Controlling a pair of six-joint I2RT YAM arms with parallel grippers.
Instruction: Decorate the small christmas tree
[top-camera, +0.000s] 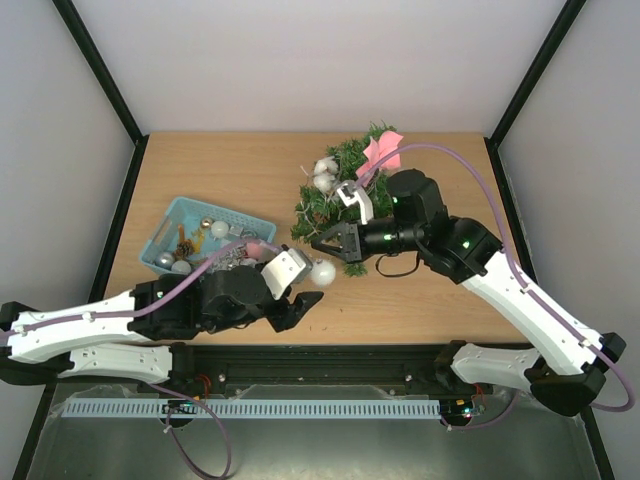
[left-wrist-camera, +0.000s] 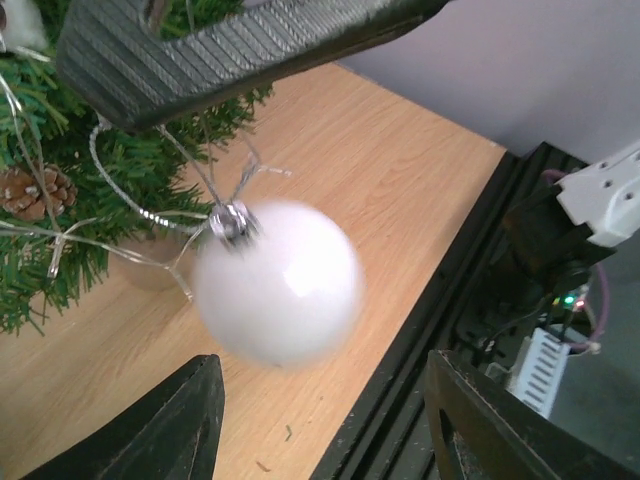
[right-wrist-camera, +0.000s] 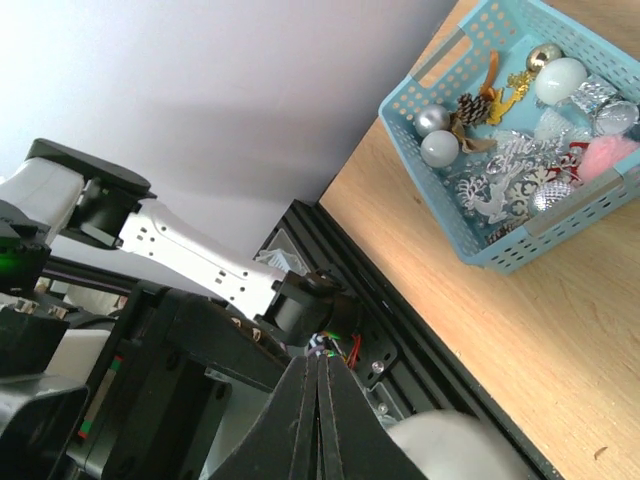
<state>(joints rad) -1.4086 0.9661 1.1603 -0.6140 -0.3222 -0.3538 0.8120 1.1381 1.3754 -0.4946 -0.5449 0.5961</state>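
Note:
The small christmas tree (top-camera: 340, 190) stands at the back middle of the table, with white balls (top-camera: 323, 173) and a pink ornament (top-camera: 383, 152) on it. Its branches and a pine cone (left-wrist-camera: 35, 190) show at the left of the left wrist view. My right gripper (top-camera: 320, 243) is shut on the silver string of a white ball ornament (top-camera: 322, 272), which hangs below it in front of the tree. In the left wrist view the ball (left-wrist-camera: 278, 285) hangs just above my open, empty left gripper (left-wrist-camera: 330, 430). My left gripper (top-camera: 300, 305) sits just below the ball. In the right wrist view my right gripper (right-wrist-camera: 318, 365) has its fingers pressed together, with the ball (right-wrist-camera: 450, 450) at the bottom edge.
A teal plastic basket (top-camera: 172, 215) of ornaments stands at the left of the table and also shows in the right wrist view (right-wrist-camera: 470, 240). The black frame rail (top-camera: 330, 352) runs along the table's near edge. White walls stand at the back and sides.

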